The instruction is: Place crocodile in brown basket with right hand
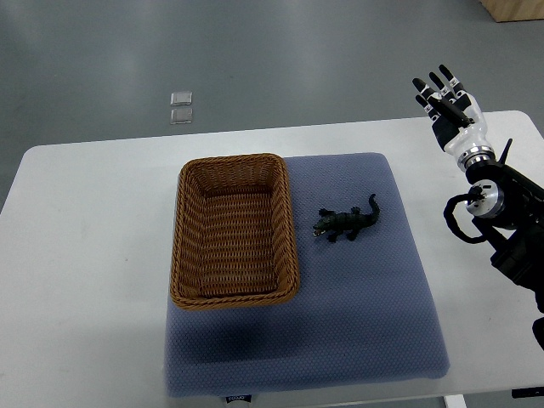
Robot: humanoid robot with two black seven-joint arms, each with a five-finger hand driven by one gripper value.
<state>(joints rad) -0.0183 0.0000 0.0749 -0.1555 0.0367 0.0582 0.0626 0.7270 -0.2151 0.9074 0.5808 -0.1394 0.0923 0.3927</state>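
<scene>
White worktop (85, 255) covered at centre by blue mat (365, 314). Brown basket (234, 161) set on mat's left part. Right hand (446, 98) seen at worktop's far right corner, fingers spread, nothing held. Crocodile (344, 223) laid on mat, just right of basket, untouched, well apart from hand.

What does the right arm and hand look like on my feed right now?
The right hand has a white shell and black fingers with pale patches. A silver ring forms the wrist. Behind it the arm is black, with a round silver joint cap and a looping black cable.
</scene>
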